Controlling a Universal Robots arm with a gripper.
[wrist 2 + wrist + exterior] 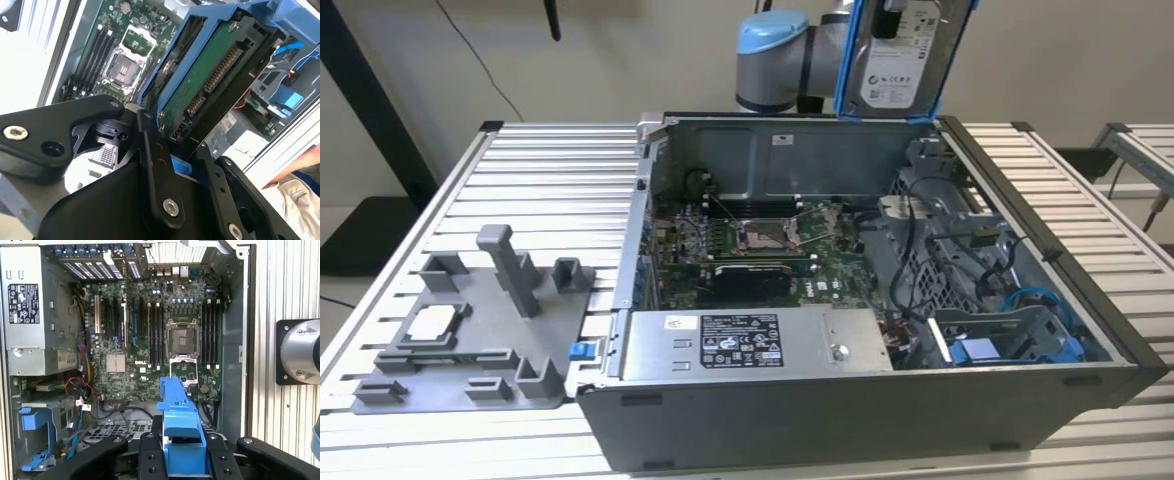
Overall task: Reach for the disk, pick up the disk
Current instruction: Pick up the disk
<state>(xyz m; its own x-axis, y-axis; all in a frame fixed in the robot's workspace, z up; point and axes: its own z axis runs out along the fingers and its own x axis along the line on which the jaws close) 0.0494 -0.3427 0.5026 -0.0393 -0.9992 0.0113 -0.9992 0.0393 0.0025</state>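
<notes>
the disk (897,62) hangs in the air at the top of the exterior view, upright, its white-labelled face towards that camera and its long axis running up and down, the lower end just over the far wall of the open computer case (761,420). it is not apart from the pincer (181,452) at all: in the first wrist view its blue bracket (177,405) sits squarely between the two black fingers (149,460), which are closed against the bracket's sides, so the grasp looks to be made and the disk clear of the case. the long axis runs straight out from the pincer, away from the wrist, and in the second wrist view the disk's green circuit-board side (200,85) and its connector edge face the camera, with the near end tucked down between the fingers. beyond the free end, the first wrist view looks onto the motherboard (150,340) on the case floor. the blue bay (987,350) lies in the case's near corner, at the exterior view's right, well apart from the disk. the arm (781,55) stands behind the case, just beside the disk. on the slatted worktop (547,170), at the exterior view's left, a grey fixture (480,330) sits well away from all this.
</notes>
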